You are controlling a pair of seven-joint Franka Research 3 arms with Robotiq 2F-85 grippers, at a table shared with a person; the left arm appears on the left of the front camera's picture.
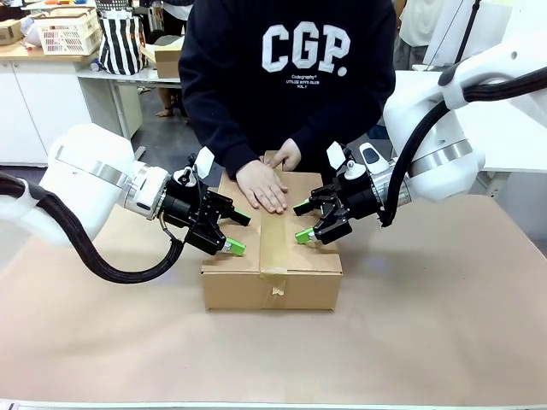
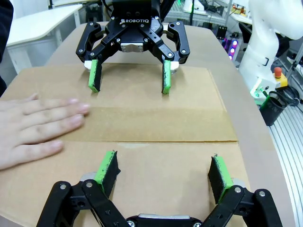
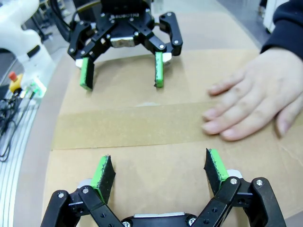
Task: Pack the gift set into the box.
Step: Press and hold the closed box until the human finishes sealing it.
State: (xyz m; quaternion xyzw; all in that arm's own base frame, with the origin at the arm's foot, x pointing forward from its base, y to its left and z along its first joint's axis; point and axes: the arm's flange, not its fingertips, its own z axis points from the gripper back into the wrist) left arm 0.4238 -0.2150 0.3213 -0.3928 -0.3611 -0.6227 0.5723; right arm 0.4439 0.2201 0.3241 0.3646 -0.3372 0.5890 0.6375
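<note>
While the person's hand (image 1: pixel 262 185) lies flat on the closed, taped box (image 1: pixel 272 248), the left gripper (image 1: pixel 237 232) and right gripper (image 1: pixel 302 221) face each other across its top, both spread wide and gripping nothing. The box lies directly beneath and between them. The front view shows a second hand (image 1: pixel 286 155) at the far edge; the wrist views instead reveal the tape strip (image 2: pixel 156 124) running between the opposed green pads (image 3: pixel 102 172).

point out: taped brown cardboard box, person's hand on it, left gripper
Taped brown cardboard box (image 1: pixel 303 278): front view, bare front wall.
Person's hand (image 1: pixel 262 186): front view, back of the hand, flat on the box top.
Left gripper (image 2: pixel 163 172): left wrist view, midway between its green-padded fingertips, open over the box.
</note>
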